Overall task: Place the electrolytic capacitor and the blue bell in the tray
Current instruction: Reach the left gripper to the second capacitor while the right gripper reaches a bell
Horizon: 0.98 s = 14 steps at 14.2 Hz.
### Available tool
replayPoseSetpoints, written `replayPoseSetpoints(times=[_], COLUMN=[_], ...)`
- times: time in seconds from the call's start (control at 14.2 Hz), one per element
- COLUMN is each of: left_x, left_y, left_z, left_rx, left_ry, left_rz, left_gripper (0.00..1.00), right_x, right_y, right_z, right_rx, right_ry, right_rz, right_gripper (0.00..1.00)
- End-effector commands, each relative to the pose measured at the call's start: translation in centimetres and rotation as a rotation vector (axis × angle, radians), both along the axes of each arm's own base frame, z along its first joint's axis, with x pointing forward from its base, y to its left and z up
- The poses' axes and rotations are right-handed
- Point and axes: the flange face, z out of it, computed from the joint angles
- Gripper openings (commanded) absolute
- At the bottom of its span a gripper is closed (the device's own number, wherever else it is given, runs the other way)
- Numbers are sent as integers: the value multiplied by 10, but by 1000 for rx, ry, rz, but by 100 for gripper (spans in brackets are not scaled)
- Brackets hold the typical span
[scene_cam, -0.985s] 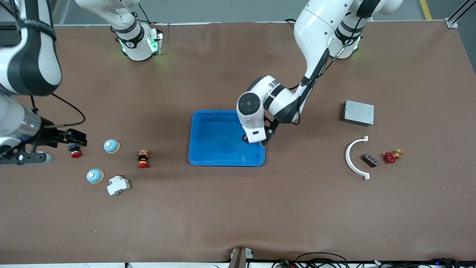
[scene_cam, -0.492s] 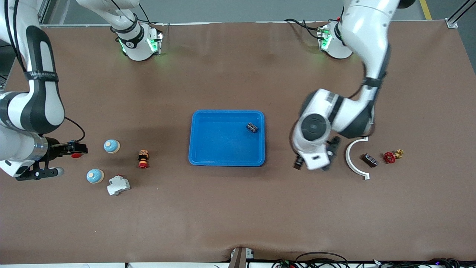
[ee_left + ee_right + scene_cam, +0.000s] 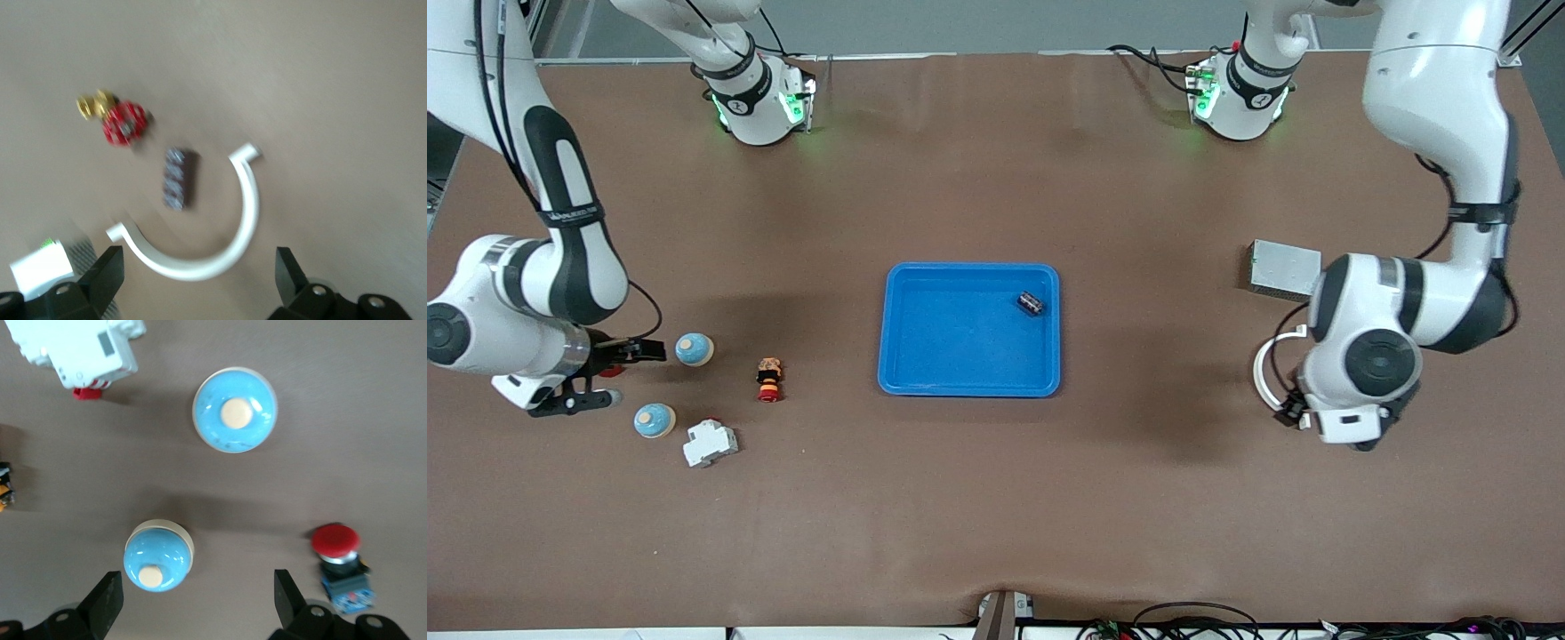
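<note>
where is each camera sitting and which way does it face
Front view: high across the table, facing both arms, blue tray with a capacitor midway.
Left wrist view: on the left arm, looking down past the open left gripper at a white curved bracket.
Right wrist view: on the right arm, looking down past the open right gripper at two blue bells.
Shared: front view also shows bracket and bells.
</note>
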Motion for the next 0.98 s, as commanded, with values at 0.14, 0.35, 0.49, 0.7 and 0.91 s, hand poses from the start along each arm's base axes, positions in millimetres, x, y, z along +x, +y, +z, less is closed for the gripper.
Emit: replayPoseSetpoints(times=[0.14, 0.35, 0.49, 0.7, 0.91], left_x=[-6, -9, -13, -28, -47], left_y=[57, 73, 72, 62, 61], left_z=[-18, -42, -54, -75, -101], left_rx=[-25, -43, -51, -78, -101], left_ry=[-14, -61, -76, -78, -120], left_rz=[-76, -88, -84, -55, -68], left_gripper=[100, 100, 100, 100, 100], right_x=[-29, -37, -40, -36, -35], right_y=[18, 27, 28, 33, 34], right_z=[-12, -24, -30, -34, -41], right_rx=[10, 24, 27, 21, 18], right_ry=[-8, 7, 8, -23, -31], right_rz=[13, 12, 10, 20, 31], right_gripper=[100, 100, 100, 100, 100])
